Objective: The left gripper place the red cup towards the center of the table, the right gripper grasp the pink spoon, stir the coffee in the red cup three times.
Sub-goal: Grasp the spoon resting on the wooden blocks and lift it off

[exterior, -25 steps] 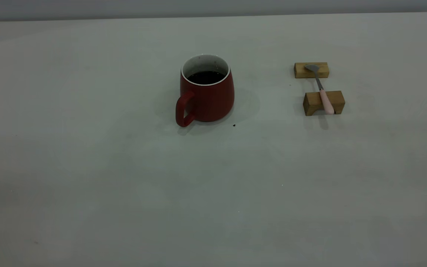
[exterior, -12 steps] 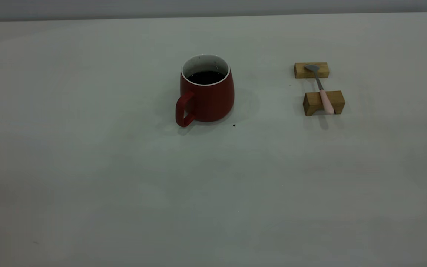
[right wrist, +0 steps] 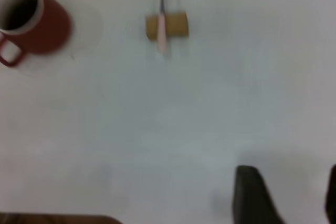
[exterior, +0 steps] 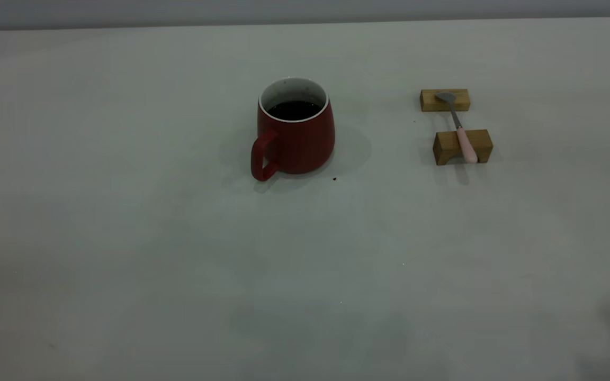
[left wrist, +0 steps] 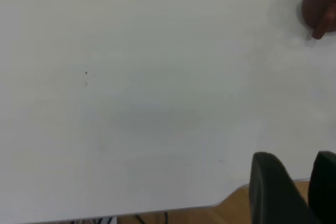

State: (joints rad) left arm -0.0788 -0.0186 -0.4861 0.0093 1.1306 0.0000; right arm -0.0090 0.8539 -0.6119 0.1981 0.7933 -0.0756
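The red cup (exterior: 294,140) stands upright near the middle of the table (exterior: 125,238), its handle toward the front left, with dark coffee (exterior: 294,110) inside. To its right the pink spoon (exterior: 461,132) lies across two wooden blocks, bowl on the far one. Neither gripper shows in the exterior view. In the left wrist view my left gripper (left wrist: 296,163) hangs open over the table's edge, far from the cup (left wrist: 320,3). The right wrist view has my right gripper (right wrist: 289,177) open and empty, well short of the spoon (right wrist: 161,30) and cup (right wrist: 37,19).
The spoon's bowl rests on the far tan block (exterior: 444,100) and its handle on the near one (exterior: 462,146). A tiny dark speck (exterior: 334,179) lies just in front of the cup. Wooden floor (left wrist: 236,211) shows beyond the table's edge.
Cup and spoon have stayed where they were. A dark shadow has crept into the lower right corner of the exterior view.
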